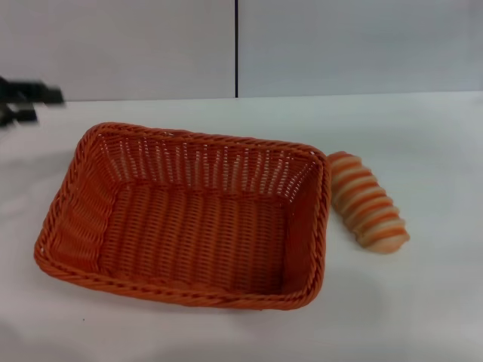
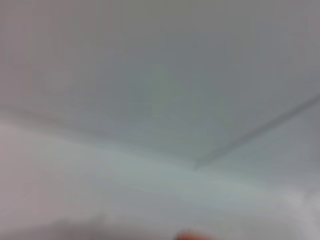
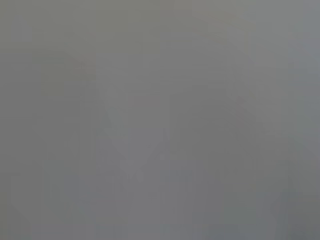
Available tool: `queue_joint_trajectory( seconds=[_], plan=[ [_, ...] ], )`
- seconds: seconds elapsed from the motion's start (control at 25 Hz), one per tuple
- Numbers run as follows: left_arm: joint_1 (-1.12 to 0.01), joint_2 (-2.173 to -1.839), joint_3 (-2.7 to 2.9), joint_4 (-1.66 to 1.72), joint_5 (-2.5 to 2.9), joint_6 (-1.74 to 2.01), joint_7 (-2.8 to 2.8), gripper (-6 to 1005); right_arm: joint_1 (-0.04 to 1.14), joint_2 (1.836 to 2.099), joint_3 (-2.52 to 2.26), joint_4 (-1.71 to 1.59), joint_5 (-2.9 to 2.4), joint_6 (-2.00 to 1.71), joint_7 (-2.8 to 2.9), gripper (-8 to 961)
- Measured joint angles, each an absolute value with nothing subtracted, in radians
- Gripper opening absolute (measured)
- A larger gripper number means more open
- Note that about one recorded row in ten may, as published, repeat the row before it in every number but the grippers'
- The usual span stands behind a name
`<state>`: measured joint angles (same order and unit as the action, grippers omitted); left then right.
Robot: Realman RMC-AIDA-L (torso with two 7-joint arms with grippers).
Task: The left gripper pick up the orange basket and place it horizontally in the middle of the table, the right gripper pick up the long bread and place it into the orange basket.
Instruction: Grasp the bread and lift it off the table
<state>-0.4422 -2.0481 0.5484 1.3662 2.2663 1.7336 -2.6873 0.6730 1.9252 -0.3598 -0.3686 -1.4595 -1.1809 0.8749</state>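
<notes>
Orange basket (image 1: 189,215) sits upright, long side across, mid table (image 1: 423,302); empty inside; long bread (image 1: 369,201) lies on the table just beside its right end, outside it. Left gripper (image 1: 26,102) at far left edge, clear of basket, holding nothing; finger opening cannot tell; right gripper not visible.

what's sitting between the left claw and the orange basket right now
Nothing: in the head view only bare white table separates the left claw, at the far left edge, from the orange basket.
</notes>
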Motion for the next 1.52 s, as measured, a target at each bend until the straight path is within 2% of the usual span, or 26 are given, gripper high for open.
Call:
queue_joint_trajectory(
  seconds=[0.28,0.56,0.64,0.76,0.96,1.04,1.52],
  plan=[
    [-0.394,-2.053,0.327,1.285,2.057,1.679,-2.256,669,0.618,1.947,-0.528,-0.791,-1.879,-1.091,1.536,667],
    [-0.344,-2.057,0.321,1.196,1.951,1.624,-2.04,669,0.693,1.945,-0.56,-1.014,-2.398,-1.291,2.012,666],
    [-0.291,-2.052,0.307,1.024,1.796,1.61,-1.799,669,0.704,1.953,-0.559,-1.031,-2.421,-1.319,2.035,666],
    [-0.269,-2.048,0.306,0.995,1.776,1.609,-1.762,669,0.698,1.986,-0.557,-1.065,-2.405,-1.319,2.037,665],
    [-0.247,-2.039,0.306,0.994,1.775,1.617,-1.766,670,0.685,2.056,-0.561,-1.121,-2.368,-1.262,2.019,665],
    [-0.243,-2.037,0.306,0.993,1.774,1.62,-1.769,670,0.678,2.072,-0.577,-1.12,-2.35,-1.224,2.005,666],
    [-0.254,-2.026,0.308,0.99,1.778,1.61,-1.77,669,0.62,2.075,-0.872,-0.956,-2.006,-0.998,1.954,665]
  ],
)
